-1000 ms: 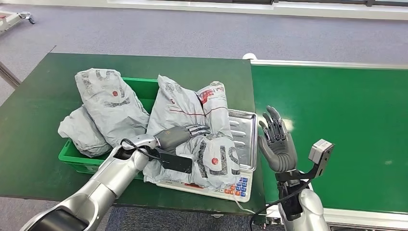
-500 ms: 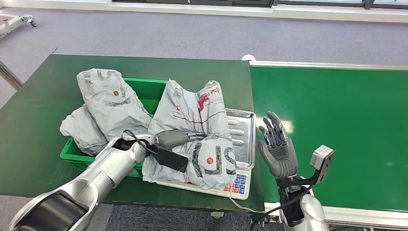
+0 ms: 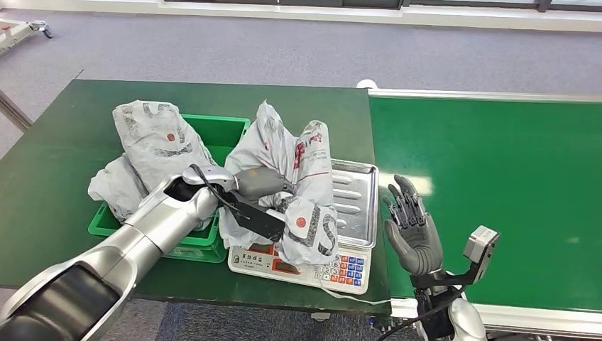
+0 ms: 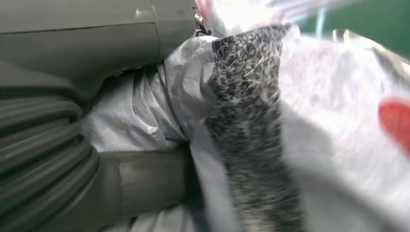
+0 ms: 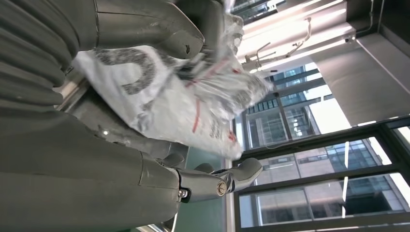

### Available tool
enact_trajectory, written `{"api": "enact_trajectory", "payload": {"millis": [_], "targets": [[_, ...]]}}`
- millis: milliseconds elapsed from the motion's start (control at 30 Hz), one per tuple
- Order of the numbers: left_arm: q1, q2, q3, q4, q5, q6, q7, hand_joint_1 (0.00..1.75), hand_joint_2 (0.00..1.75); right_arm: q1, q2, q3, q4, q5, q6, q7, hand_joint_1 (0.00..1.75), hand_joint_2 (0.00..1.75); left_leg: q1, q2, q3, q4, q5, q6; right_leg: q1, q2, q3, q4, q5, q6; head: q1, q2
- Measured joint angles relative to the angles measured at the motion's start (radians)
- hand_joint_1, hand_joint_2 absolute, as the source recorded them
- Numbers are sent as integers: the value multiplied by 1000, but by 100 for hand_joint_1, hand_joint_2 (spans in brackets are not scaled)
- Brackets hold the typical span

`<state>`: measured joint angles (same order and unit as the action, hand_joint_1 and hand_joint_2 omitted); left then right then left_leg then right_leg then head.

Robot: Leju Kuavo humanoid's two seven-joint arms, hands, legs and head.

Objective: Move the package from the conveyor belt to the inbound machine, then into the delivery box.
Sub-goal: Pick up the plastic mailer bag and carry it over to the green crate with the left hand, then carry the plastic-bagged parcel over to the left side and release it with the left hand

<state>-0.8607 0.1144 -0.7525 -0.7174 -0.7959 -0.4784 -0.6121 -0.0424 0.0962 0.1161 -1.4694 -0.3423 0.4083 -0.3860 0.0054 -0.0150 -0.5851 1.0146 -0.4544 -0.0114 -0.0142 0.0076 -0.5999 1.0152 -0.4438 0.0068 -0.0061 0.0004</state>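
We think the package is off the belt, still over the scale, and on its way to the box.

From the head view we see the left robot hand [image 3: 264, 183] gripping the grey package [image 3: 291, 177], lifted partly off the scale [image 3: 312, 264], beside the green box [image 3: 213, 135]. The right robot hand [image 3: 412, 227] holds nothing, fingers spread, well apart from the package. From the left wrist, the package [image 4: 290, 135] presses against that robot hand [image 4: 72, 121]. From the right wrist, the package [image 5: 169, 96] sits just beyond the right robot hand [image 5: 96, 145].

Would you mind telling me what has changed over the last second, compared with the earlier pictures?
The left hand, now gripping the grey package, has lifted it off the scale and drawn it toward the green bin, baring the scale's display. The right hand has sunk slightly and stays open. The packages in the bin lie as before.
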Motion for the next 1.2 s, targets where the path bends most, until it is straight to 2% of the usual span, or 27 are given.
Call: {"api": "enact_trajectory", "payload": {"millis": [100, 267, 400, 567, 700, 833, 933, 1033, 1133, 1200], "targets": [[-14, 38, -19, -180, 47, -16, 63, 175, 175, 3, 0, 0, 0, -3, 9, 0, 0, 175, 0, 0, -5, 0, 2, 0, 0, 0, -4, 0, 2, 0, 0, 0], [-34, 114, -44, -428, 74, -17, 118, 175, 175, 7, 0, 0, 0, -5, 12, -3, 0, 175, 0, 1, -6, 0, 1, 0, 0, 2, -7, 0, 2, 0, 0, 0], [-42, 152, -53, -532, 76, -17, 130, 175, 175, 9, 0, -1, 0, -5, 13, -3, 0, 175, 0, 0, -7, 0, 1, 0, 0, 2, -8, 0, 1, -1, 0, 0], [-47, 181, -70, -582, 57, 20, 165, 175, 175, 14, 0, -4, -1, -6, 18, -3, 0, 175, 0, 1, -7, 0, 1, 0, 0, 2, -8, 0, 1, -1, 0, 0], [-46, 225, -71, -580, 0, 109, 207, 175, 175, 34, 2, -8, -16, -3, 23, -4, 0, 175, 0, 1, -8, 0, 1, 0, 0, 2, -8, 0, 1, -1, 0, 0], [-32, 287, -41, -522, -24, 169, 209, 175, 175, 56, 3, -21, -32, -1, 26, -6, 0, 175, 0, 2, -8, -1, 1, -1, 1, 2, -9, 0, 1, -1, 0, 0], [-16, 341, 6, -421, -32, 208, 202, 175, 175, 71, 8, -33, -43, 1, 28, -8, 0, 175, 0, 5, -7, -1, 1, -1, 2, 6, -9, 1, 1, -2, 0, 0], [12, 389, 69, -297, -93, 291, 211, 175, 175, 85, 11, -47, -49, 9, 30, -9, 0, 175, 0, 9, -7, -2, 1, -2, 2, 10, -11, 1, 1, -2, 0, 0], [41, 414, 111, -193, -172, 368, 227, 175, 175, 96, 11, -54, -55, 17, 30, -11, 0, 175, 0, 9, -8, -2, 1, -2, 2, 10, -12, 1, 1, -3, 0, 0], [53, 420, 127, -149, -190, 383, 228, 175, 175, 99, 12, -56, -57, 19, 30, -12, 0, 175, 0, 8, -8, -2, 1, -2, 2, 10, -12, 1, 1, -3, 0, 0]]}}
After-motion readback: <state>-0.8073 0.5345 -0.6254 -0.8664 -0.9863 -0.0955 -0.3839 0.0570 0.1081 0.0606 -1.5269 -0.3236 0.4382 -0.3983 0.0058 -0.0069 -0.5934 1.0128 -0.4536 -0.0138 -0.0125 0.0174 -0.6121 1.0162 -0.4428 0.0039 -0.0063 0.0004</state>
